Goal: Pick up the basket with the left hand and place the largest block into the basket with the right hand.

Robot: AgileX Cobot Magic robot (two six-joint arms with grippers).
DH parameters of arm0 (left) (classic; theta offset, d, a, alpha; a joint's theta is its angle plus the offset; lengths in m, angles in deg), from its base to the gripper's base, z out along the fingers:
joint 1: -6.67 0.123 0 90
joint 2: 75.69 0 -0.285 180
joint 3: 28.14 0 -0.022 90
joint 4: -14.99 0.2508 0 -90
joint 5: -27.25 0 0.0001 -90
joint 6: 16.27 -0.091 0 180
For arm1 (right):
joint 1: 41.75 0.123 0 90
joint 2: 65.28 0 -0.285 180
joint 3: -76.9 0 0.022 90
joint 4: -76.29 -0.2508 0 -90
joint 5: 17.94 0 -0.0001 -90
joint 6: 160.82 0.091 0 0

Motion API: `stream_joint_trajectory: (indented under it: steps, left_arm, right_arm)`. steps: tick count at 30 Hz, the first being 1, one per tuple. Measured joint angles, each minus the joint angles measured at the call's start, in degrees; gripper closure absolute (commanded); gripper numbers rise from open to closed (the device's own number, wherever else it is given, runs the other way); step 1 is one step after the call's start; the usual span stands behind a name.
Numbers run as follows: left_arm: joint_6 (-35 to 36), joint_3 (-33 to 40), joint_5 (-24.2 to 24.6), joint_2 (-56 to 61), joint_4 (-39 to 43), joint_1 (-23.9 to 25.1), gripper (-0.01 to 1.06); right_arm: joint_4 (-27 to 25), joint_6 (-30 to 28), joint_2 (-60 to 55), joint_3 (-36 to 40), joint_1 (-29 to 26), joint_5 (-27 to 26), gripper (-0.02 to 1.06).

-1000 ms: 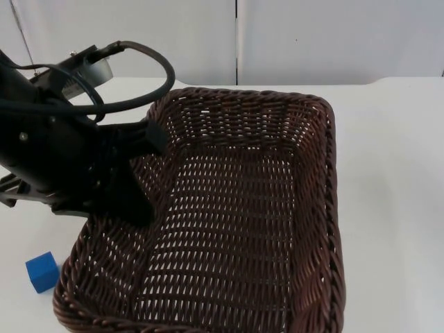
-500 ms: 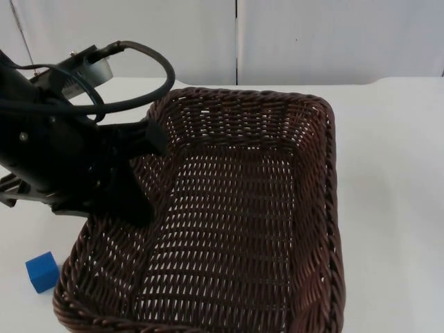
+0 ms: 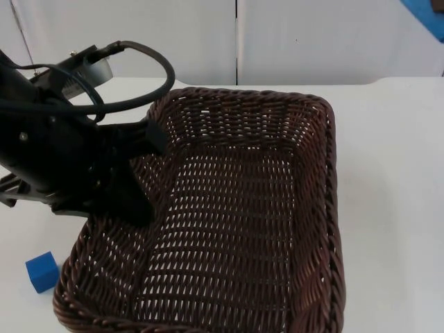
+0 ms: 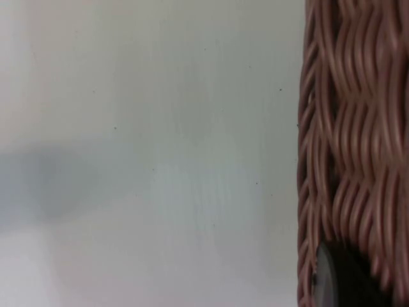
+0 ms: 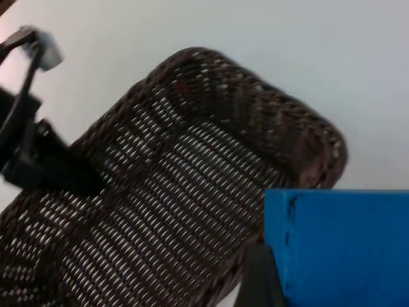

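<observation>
A dark brown woven basket is seen in the top view on the white worktop, its rim held at the left side by the left hand, whose black fingers are clamped over the basket wall, one inside and one outside. In the left wrist view the woven basket wall is seen close up beside the bare worktop, with a black fingertip pressed against the weave. A small blue cube lies on the worktop just beside the basket's near left corner, apart from the rim. In the right wrist view a large blue block is grasped by the right hand, a black finger being pressed against the block's side; the block is held above the worktop near one corner of the basket, and the left arm is seen at the basket's far side. A sliver of blue is visible at the top view's upper right corner, before the grey partition wall.
</observation>
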Motion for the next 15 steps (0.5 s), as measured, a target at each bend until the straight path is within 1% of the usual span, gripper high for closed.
stream_joint_trajectory:
  steps: [2,5,8,9,12,13,14,15]
  left_arm:
    - [0.0,0.0,0.0,0.0,0.0,0.0,1.05]
    - [0.0,0.0,0.0,0.0,0.0,0.0,1.05]
    - [0.0,0.0,0.0,0.0,0.0,0.0,1.05]
    - [0.0,0.0,0.0,0.0,0.0,0.0,1.05]
    - [0.0,0.0,0.0,0.0,0.0,0.0,1.05]
    - [0.0,0.0,0.0,0.0,0.0,0.0,1.05]
    - [0.0,0.0,0.0,0.0,0.0,0.0,1.05]
    - [0.0,0.0,0.0,0.0,0.0,0.0,1.05]
  right_arm:
    - [-0.7,-1.5,0.0,0.0,0.0,0.7,1.05]
    - [-1.0,-2.1,0.0,0.0,0.9,0.8,1.05]
    - [0.3,-2.2,0.0,0.0,5.4,-0.2,1.05]
    - [0.3,-2.2,0.0,0.0,5.4,-0.2,1.05]
    - [2.9,-2.1,0.0,0.0,11.6,-4.8,1.05]
    - [4.5,-1.6,0.0,0.0,13.4,-6.9,1.05]
    - [4.5,-1.6,0.0,0.0,13.4,-6.9,1.05]
    - [6.2,-0.9,-0.1,0.0,15.3,-8.9,1.05]
